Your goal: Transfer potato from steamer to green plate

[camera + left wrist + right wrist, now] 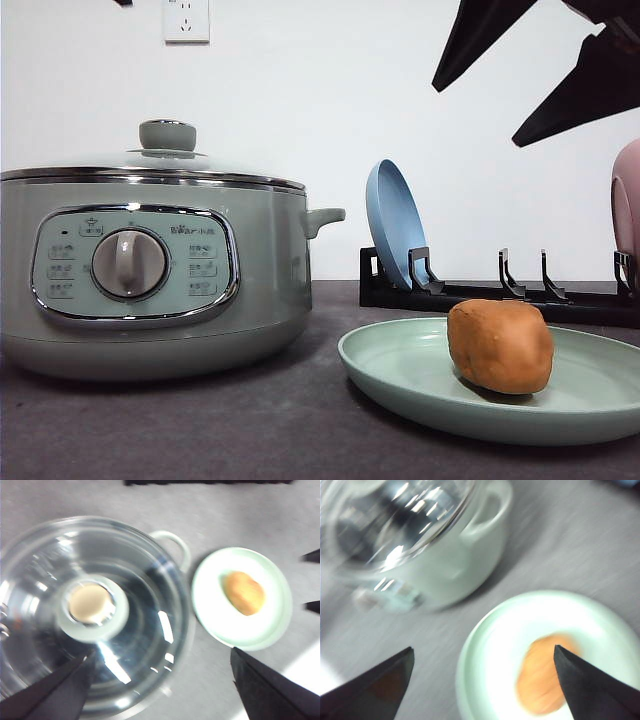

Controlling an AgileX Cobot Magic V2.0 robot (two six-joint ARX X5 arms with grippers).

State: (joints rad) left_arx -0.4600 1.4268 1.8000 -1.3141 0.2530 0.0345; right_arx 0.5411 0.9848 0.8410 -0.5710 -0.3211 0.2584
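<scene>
The potato [500, 345] lies on the green plate [400, 375], near the plate's middle in the front view, its long axis running roughly left to right there. From above, in the left wrist view, the potato [243, 592] sits diagonally on the plate [210, 605], near the centre. The steamer [150, 270] stands just left of the plate on the dark desk [200, 430], lid on, dial facing forward, small side handle pointing toward the plate.

The left wrist view looks down through the glass lid [150, 605] and its knob [90, 603]. The left gripper [160, 680] hovers over the lid, fingers spread and empty. The right gripper [482, 675] hangs above the plate edge, fingers [480, 40] spread, clear of the potato.

Behind the plate a black rack [480, 295] holds an upright blue plate [395, 225] and, at the right edge, a pink plate [627, 200]. A wall socket [186, 20] sits above the steamer.
</scene>
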